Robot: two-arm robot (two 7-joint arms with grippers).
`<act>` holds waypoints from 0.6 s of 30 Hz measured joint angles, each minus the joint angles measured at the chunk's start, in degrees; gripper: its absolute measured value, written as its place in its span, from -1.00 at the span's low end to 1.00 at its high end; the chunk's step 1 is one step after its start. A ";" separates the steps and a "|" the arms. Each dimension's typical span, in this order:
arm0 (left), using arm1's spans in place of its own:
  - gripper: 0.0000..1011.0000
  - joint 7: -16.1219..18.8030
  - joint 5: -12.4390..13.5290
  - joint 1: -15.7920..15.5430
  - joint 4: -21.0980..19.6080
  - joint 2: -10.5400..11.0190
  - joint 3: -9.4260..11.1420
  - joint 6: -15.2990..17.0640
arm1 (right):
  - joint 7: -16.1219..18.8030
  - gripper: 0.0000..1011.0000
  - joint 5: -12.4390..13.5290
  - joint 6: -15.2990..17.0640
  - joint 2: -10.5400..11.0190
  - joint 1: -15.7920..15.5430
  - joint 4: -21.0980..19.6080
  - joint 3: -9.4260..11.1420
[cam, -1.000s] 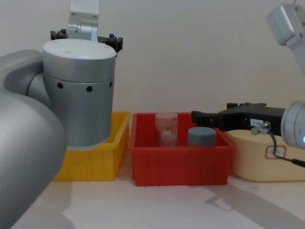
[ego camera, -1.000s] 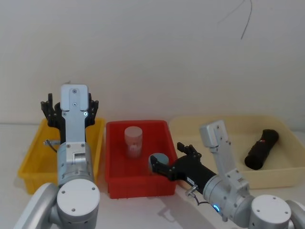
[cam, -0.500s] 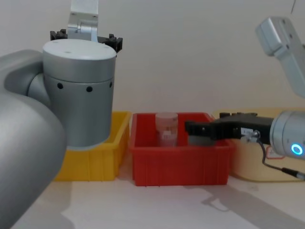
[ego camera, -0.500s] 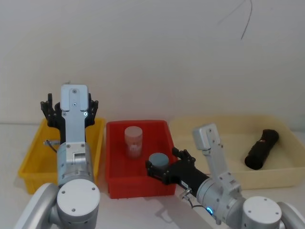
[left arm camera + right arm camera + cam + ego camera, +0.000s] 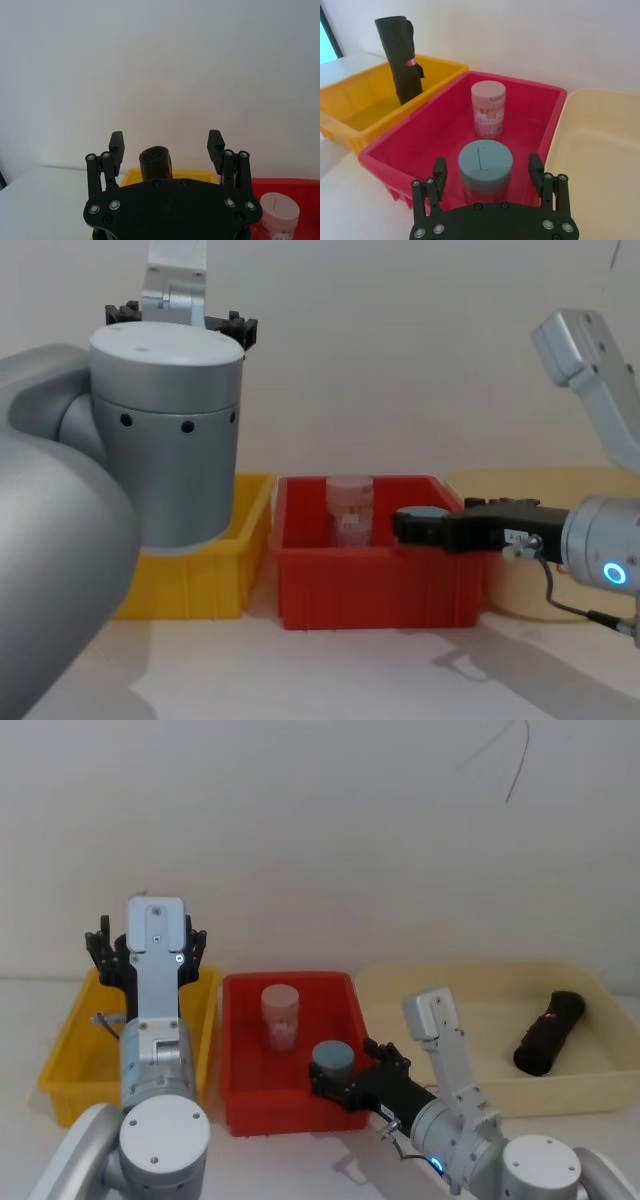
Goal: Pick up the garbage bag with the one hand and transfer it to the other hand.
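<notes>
Left gripper: fingers spread wide, nothing held, raised over the yellow bin at 9 o'clock from the red bin. Probably staged there, lined up for a drop onto the roll below.

Garbage bag: black roll, standing nearly upright inside the yellow bin, leaning a little, hollow core facing up. Sits between the left fingers in the left wrist view but lower and apart from them, no contact. Upright stance judged handy for a side pinch from above.

Red bin, centre: clear pinkish jar toward 12 o'clock, grey-blue-lidded jar toward 5 o'clock, both upright, near each other but apart. Not task items.

Right gripper: open, empty, held low and level, reaching in from 4 o'clock over the red bin's front right corner, fingers flanking the grey-blue lid without touching as far as can be told. Just lowered and still moving, likely to grip that jar, so some knock risk.

Beige bin at 3 o'clock: second black roll lying on its side, well apart from both grippers.

Pick not yet begun.
</notes>
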 joint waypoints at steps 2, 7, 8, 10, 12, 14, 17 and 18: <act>0.98 0.00 0.00 0.00 0.00 0.00 -0.01 0.00 | -0.01 0.98 0.00 -0.23 -0.14 0.16 0.52 0.09; 0.98 0.00 0.00 0.00 0.00 0.00 0.00 0.00 | -0.07 0.98 -0.02 -0.85 -0.35 0.41 1.31 0.38; 0.98 -0.01 0.00 0.00 0.00 0.00 -0.01 0.00 | -0.11 0.98 -0.02 -1.02 -0.41 0.50 1.54 0.50; 0.98 -0.01 -0.01 0.00 0.00 0.00 -0.01 0.00 | -0.17 0.98 -0.03 -1.27 -0.47 0.60 1.84 0.65; 0.98 -0.01 -0.01 0.00 0.00 0.00 -0.01 0.00 | -0.18 0.98 -0.05 -1.44 -0.51 0.69 2.03 0.72; 0.98 -0.01 -0.01 0.00 0.00 0.00 -0.01 0.00 | -0.19 0.98 -0.07 -1.61 -0.57 0.80 2.28 0.79; 0.98 -0.01 -0.01 0.00 0.00 0.00 -0.01 0.00 | -0.18 0.98 -0.10 -1.76 -0.62 0.93 2.55 0.81; 0.98 -0.01 -0.01 0.00 0.00 0.00 0.00 0.00 | -0.14 0.98 -0.13 -1.87 -0.66 1.05 2.74 0.82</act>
